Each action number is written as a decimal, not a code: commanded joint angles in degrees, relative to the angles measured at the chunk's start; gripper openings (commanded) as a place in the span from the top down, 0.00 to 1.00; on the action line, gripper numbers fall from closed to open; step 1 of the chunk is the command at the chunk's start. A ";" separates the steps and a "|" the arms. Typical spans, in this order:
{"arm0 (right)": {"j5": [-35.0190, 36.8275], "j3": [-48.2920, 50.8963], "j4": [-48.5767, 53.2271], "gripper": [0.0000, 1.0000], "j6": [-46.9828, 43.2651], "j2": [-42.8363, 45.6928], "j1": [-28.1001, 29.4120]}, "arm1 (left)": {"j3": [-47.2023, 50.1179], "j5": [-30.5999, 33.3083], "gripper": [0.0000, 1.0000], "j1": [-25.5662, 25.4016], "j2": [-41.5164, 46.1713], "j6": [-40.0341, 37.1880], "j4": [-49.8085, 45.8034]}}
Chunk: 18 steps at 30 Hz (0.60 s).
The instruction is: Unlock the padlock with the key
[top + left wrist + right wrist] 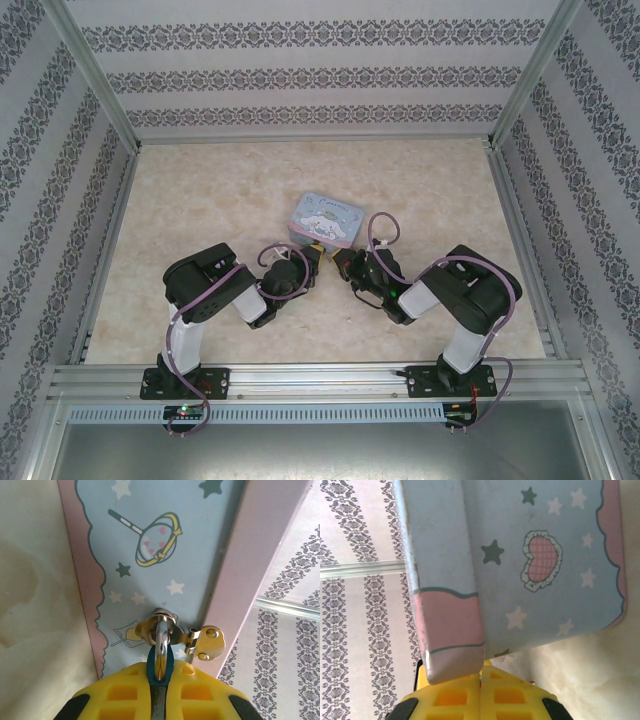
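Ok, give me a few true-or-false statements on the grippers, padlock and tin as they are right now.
1. The left gripper is shut on the padlock. True.
2. The padlock is hooked through the hasp on the tin. True.
3. The right gripper is wide open. False: it is shut, at the tin's corner.
4. The tin stands against the left wall. False: it sits mid-table, just beyond both grippers.

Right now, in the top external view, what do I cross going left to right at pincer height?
Grey-patterned left wall → black left arm → left pincer → right pincer → black right arm → grey-patterned right wall.
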State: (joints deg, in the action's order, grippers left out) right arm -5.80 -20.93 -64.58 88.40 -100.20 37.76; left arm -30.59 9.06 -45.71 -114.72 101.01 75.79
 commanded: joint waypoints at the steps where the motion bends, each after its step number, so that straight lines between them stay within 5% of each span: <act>1: -1.11 -2.98 -3.98 1.00 -0.08 1.06 1.87 | -1.73 -6.24 1.00 -2.45 -0.98 0.12 4.08; 18: 0.28 -3.41 -8.76 1.00 0.81 -2.98 1.86 | -4.90 -8.09 1.00 -3.77 0.08 2.75 5.61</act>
State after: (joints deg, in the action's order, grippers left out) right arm -3.22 -21.28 -67.77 88.79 -102.21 38.13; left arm -32.60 10.46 -45.71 -115.37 104.20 75.44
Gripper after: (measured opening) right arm 0.065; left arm 0.096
